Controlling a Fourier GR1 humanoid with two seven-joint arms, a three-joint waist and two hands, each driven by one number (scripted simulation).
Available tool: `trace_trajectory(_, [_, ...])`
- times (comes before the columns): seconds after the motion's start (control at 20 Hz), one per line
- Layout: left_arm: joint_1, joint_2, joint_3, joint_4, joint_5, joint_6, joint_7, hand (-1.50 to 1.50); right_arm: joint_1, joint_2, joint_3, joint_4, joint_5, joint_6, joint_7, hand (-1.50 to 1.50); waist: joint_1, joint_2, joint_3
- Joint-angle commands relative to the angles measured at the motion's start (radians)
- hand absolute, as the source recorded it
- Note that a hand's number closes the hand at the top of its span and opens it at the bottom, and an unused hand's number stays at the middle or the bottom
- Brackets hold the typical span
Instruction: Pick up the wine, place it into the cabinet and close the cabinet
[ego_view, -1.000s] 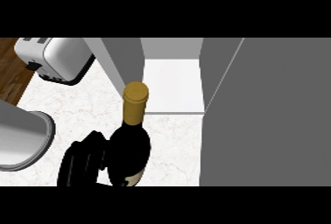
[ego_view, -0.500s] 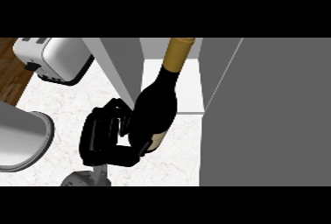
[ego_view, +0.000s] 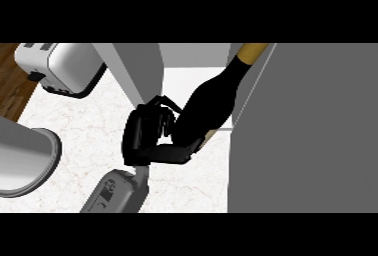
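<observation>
The wine bottle (ego_view: 212, 97) is dark with a gold top (ego_view: 252, 50). It is lifted off the counter and leans, its neck pointing up and to the right. My left hand (ego_view: 148, 136) is shut on its lower body from the left, fingers and thumb curled round it and hiding the base. The bottle's upper half lies over the cabinet's white floor (ego_view: 184, 82), between the grey side wall (ego_view: 136, 67) and the open grey door (ego_view: 310, 130). The gold top touches or overlaps the door's edge. My right hand shows nowhere.
A white toaster (ego_view: 63, 67) stands at the back left on the marble counter (ego_view: 81, 125). A large grey round vessel (ego_view: 22, 160) sits at the left edge. The open door fills the right side of the view.
The bottle stood upright on the counter with the hand beside it. It has since been grasped, lifted, tilted and carried up and right into the cabinet opening.
</observation>
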Motion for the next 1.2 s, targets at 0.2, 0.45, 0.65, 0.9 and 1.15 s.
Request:
trace_trajectory(0.2, [-0.102, 0.0, -0.111, 0.177, 0.065, 0.147, -0.07, 1.5, 0.048, -0.009, -0.028, 0.014, -0.016, 0.044, -0.064, -1.5, -0.003, 0.0, 0.0])
trace_trajectory(0.45, [-0.192, 0.0, -0.014, 0.395, 0.177, 0.049, -0.195, 1.5, 0.006, 0.0, -0.002, 0.008, -0.009, 0.015, -0.019, -1.5, -0.004, 0.002, 0.0])
trace_trajectory(0.65, [-0.211, 0.0, -0.136, 0.407, 0.238, 0.162, -0.222, 1.5, -0.035, -0.056, -0.108, 0.073, -0.098, 0.044, -0.023, -1.5, -0.004, 0.001, 0.0])
trace_trajectory(0.9, [-0.192, 0.0, -0.086, 0.549, 0.297, 0.066, -0.331, 1.5, -0.045, -0.028, -0.043, 0.017, -0.047, 0.004, 0.029, -1.5, -0.005, 0.003, -0.001])
trace_trajectory(1.15, [-0.189, 0.0, -0.116, 0.575, 0.367, 0.078, -0.368, 1.5, 0.0, -0.035, -0.057, -0.037, -0.101, 0.015, 0.062, -1.5, -0.006, 0.001, -0.001])
